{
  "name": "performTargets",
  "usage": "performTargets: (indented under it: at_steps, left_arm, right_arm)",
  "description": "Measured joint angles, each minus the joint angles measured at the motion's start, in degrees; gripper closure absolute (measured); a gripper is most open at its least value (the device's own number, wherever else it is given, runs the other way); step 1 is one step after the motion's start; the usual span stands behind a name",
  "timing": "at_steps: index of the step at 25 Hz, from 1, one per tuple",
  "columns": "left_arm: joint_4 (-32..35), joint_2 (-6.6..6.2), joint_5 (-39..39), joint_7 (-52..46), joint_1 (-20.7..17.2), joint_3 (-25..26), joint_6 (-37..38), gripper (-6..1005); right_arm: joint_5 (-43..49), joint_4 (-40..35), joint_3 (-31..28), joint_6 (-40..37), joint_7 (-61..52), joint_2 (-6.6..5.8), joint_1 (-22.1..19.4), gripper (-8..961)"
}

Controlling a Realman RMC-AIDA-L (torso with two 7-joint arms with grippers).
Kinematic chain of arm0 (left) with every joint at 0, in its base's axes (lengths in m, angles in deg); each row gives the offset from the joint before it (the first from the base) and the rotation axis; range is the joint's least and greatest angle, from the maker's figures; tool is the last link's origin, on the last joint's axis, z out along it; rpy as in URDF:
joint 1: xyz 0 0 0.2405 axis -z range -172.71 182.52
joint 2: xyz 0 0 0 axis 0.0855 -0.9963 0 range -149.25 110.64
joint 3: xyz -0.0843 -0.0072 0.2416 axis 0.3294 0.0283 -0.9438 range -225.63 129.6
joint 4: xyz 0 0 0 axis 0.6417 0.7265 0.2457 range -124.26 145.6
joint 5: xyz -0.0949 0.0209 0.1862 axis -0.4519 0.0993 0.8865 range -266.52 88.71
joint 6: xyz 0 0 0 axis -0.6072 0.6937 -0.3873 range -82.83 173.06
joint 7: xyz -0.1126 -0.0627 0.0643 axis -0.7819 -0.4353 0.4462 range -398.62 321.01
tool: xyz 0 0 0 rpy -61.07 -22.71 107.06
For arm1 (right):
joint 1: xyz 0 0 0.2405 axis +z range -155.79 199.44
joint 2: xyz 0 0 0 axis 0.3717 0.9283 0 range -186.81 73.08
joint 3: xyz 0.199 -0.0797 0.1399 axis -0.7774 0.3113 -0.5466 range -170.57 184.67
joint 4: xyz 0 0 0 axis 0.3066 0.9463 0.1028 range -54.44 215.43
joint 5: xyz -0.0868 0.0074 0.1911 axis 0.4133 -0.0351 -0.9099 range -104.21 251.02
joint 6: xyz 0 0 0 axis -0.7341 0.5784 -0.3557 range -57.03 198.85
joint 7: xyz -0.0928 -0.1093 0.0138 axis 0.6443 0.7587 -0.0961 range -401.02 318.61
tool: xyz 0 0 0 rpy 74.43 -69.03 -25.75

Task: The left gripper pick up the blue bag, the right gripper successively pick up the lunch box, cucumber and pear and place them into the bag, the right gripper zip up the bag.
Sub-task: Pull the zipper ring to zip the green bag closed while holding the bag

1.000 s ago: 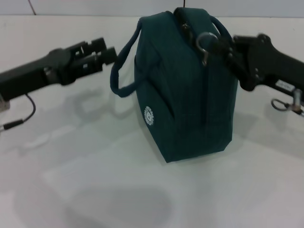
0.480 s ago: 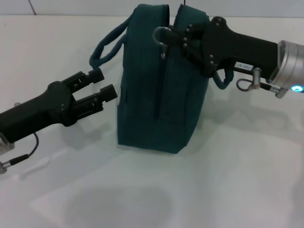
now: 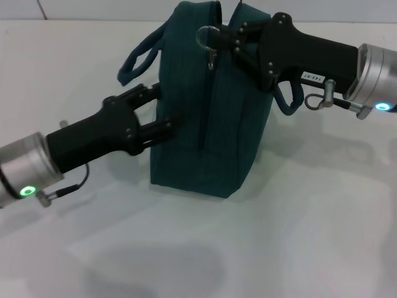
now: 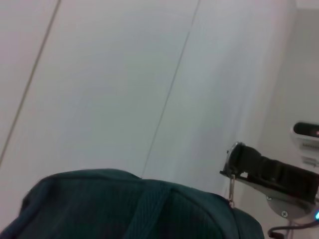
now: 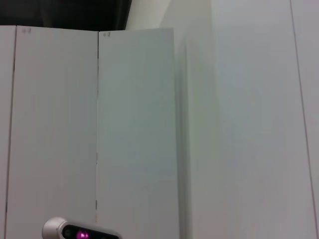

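Note:
The blue bag (image 3: 205, 124) stands upright in the middle of the white table, its top seam partly open. My right gripper (image 3: 231, 41) reaches in from the right over the bag's top and is shut on the metal ring zipper pull (image 3: 208, 37). From the left, my left gripper (image 3: 162, 110) is open, with its two fingers (image 3: 147, 94) spread against the bag's left side. The left wrist view shows the bag's top (image 4: 124, 209) and the right gripper (image 4: 240, 160) holding the ring. The lunch box, cucumber and pear are out of view.
One loop handle (image 3: 138, 59) hangs off the bag's left side, the other (image 3: 284, 102) droops under the right arm. A thin cable (image 3: 69, 185) dangles from the left wrist. White table (image 3: 298, 236) stretches in front. The right wrist view shows only wall panels and a camera.
The bag turned and slid left as the right gripper drew the zipper ring leftward. The left gripper moved right until its fingers met the bag's side.

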Motion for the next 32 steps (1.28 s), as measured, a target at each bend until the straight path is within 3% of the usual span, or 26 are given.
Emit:
performTargets:
  at_steps: [4,13,18,24,32]
  left_arm:
    - [-0.54,0.0,1.23,-0.17,1.83,-0.31,-1.88,264]
    - [-0.67,-0.03,0.63,0.92,2.0,-0.05,-2.92,305]
    - [-0.71,-0.09,0.72,0.98,2.08,-0.08,-2.95,531]
    - [-0.71,-0.27,1.37,1.01,2.19,-0.24,-2.77,735]
    - [-0.2,-0.37,3.04,1.15,1.69,-4.84,-2.31,868]
  right_arm:
    - [-0.11,-0.01,0.0,0.33,-0.14,0.0,0.03,939]
    - [-0.18,-0.09,-0.18,0.35,-0.21,0.0,0.07,939]
    - [-0.25,-0.11,-0.43,0.51,-0.1,0.0,-0.24,939]
    - [-1.32,-0.1,-0.22,0.54,-0.14,0.0,-0.58,938]
    - [-4.87,0.27,-0.47,0.78,-0.49,0.01,-1.28,938]
